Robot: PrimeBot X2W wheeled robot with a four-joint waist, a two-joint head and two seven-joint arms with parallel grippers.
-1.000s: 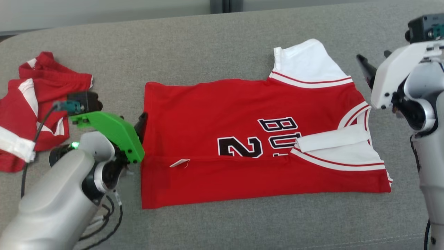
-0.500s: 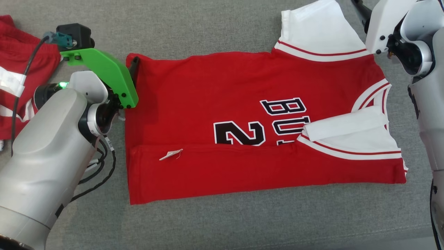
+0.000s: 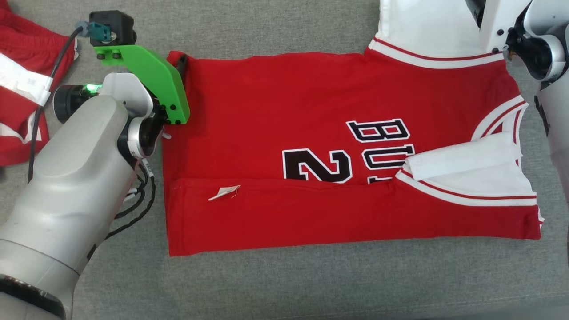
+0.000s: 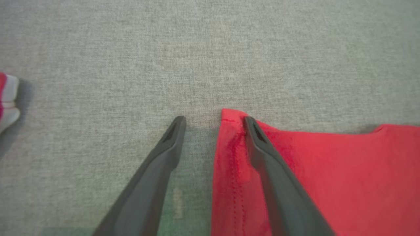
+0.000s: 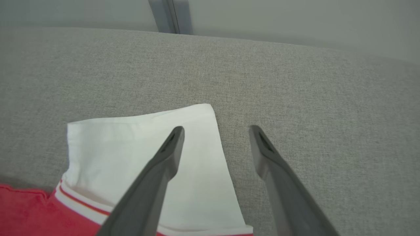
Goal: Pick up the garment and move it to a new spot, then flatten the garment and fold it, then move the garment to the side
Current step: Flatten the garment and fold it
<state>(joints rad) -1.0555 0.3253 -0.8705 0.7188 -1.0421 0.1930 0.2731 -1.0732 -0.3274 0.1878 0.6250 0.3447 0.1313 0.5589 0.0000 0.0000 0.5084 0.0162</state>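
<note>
Garment [image 3: 311,111]: red, half-folded, lies flat mid-tabletop [image 3: 311,284].
Left gripper [image 4: 214,120]: spread astride the hem corner [image 4: 229,118], which we judge it means to pinch.
Right gripper [image 5: 216,129]: spread astride the white sleeve [image 5: 131,147] edge, likewise.

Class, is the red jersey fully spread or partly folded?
Partly folded: the jersey has its near edge turned over the number, and a white sleeve lies across its front.

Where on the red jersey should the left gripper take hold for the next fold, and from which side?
Probably the far hem corner of the jersey, approached from the robot's left, off the cloth. That corner seems to curl slightly up from the grey cushion, and the left gripper hangs open astride the hem edge, one finger above cloth, one above bare cushion.
</note>
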